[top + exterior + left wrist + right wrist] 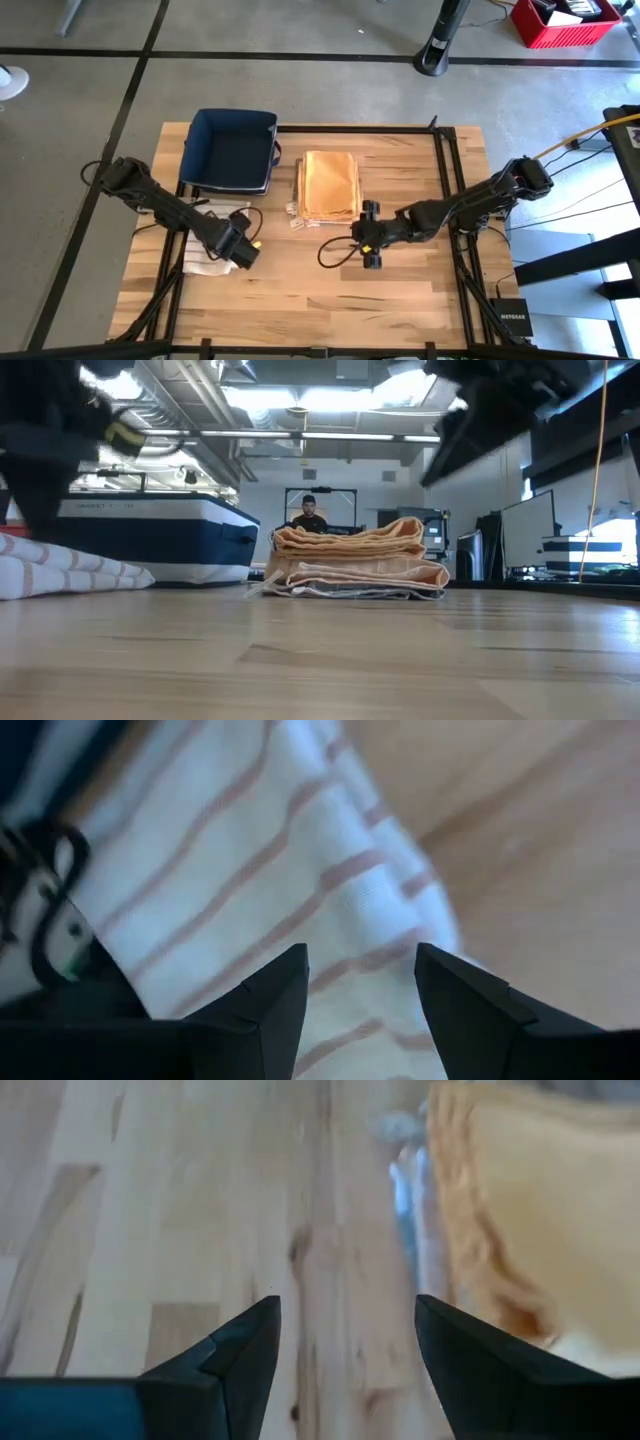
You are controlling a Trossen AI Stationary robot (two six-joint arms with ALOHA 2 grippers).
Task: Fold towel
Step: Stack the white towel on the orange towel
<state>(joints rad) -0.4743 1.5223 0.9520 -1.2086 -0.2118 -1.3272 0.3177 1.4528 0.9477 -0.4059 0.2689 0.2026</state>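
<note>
Your left gripper (360, 982) hangs with its fingers apart over the striped white towel (205, 257) at the table's (420, 300) left side, holding nothing. Your right gripper (345, 1335) is open too, above bare wood just right of the folded orange towels (331, 186) stacked mid-table. A dark blue bin (232, 150) sits far left.

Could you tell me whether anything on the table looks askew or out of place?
Nothing stands out. The orange towels lie folded in a stack beside the blue bin, and a striped towel lies under the left gripper.
</note>
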